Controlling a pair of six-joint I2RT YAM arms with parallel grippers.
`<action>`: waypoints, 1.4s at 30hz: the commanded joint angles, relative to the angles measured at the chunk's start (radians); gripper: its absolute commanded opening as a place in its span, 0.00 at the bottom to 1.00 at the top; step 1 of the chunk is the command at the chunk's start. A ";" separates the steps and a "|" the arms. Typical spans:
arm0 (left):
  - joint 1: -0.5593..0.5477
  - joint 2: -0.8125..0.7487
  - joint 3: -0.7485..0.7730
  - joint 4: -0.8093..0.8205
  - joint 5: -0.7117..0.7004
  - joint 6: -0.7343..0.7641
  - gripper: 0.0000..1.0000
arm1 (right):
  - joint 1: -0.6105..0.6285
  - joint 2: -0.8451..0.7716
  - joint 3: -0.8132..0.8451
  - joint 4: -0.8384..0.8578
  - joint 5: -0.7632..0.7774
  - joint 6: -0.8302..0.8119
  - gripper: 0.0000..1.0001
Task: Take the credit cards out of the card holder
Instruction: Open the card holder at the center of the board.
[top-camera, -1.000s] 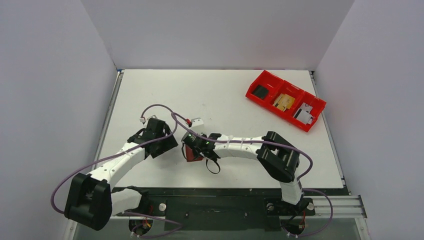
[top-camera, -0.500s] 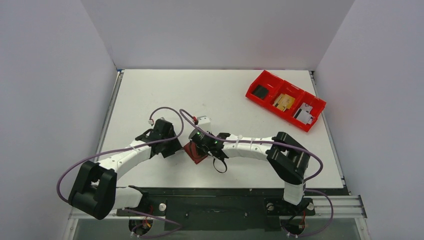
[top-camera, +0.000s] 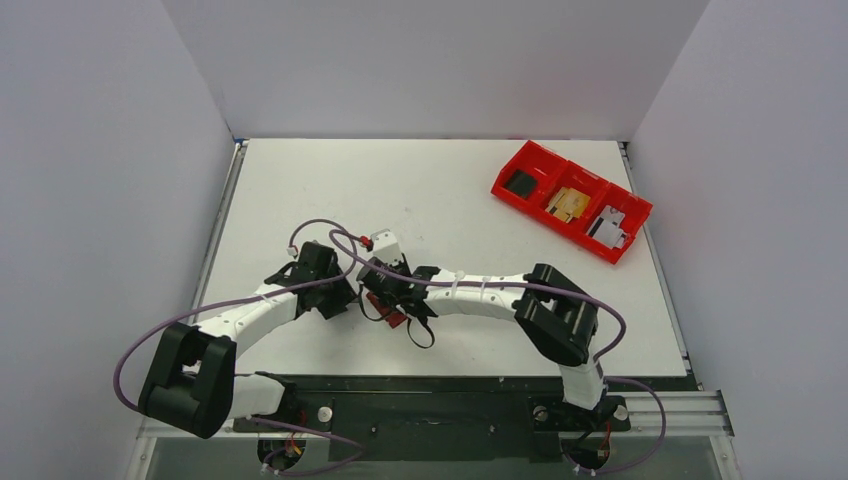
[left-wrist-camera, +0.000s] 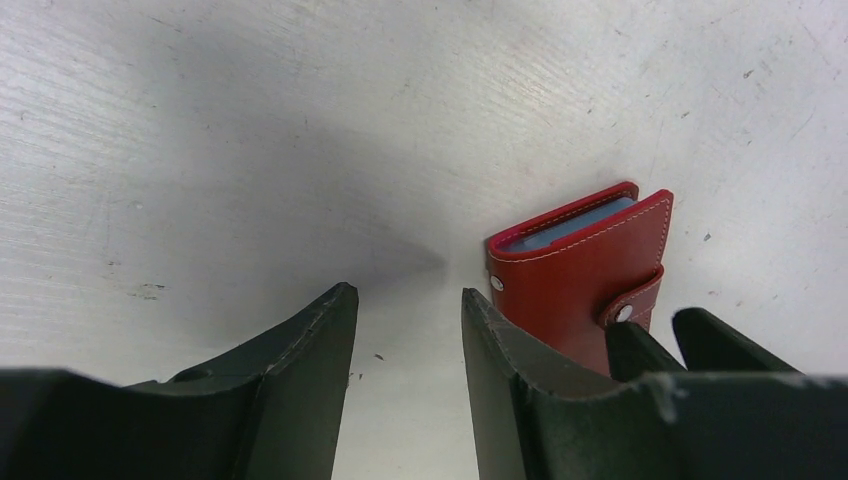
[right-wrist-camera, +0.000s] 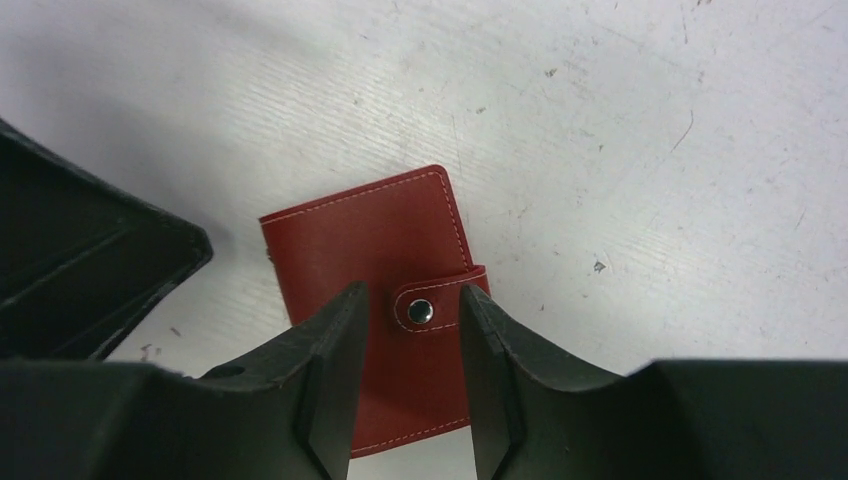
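The card holder (right-wrist-camera: 370, 245) is a dark red wallet lying flat on the table, shut by its snap strap (right-wrist-camera: 430, 308). It also shows in the left wrist view (left-wrist-camera: 585, 275) and, half hidden, in the top view (top-camera: 396, 318). A pale blue edge of the credit cards (left-wrist-camera: 565, 224) peeks from its far end. My right gripper (right-wrist-camera: 412, 292) is open just above the wallet, with the snap strap between its fingers. My left gripper (left-wrist-camera: 402, 295) is open and empty, just left of the wallet. In the top view the left gripper (top-camera: 345, 296) and the right gripper (top-camera: 390, 303) nearly meet.
A bright red three-compartment bin (top-camera: 552, 226) with small items stands at the back right. White walls enclose the table on three sides. The right gripper's black fingers (left-wrist-camera: 640, 345) show in the left wrist view, beside the wallet.
My right gripper has shifted left and now covers more of the wallet. My left gripper, which came toward the wallet a second ago, has edged slightly left.
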 joint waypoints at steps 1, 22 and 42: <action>0.009 -0.001 0.000 0.057 0.036 -0.014 0.40 | 0.002 0.043 0.038 -0.036 0.034 -0.019 0.34; -0.033 0.124 0.063 0.133 0.090 -0.016 0.35 | -0.046 0.036 -0.075 -0.014 -0.136 0.147 0.00; -0.031 0.109 0.151 0.035 0.046 0.078 0.36 | -0.195 -0.279 -0.199 0.062 -0.298 0.276 0.00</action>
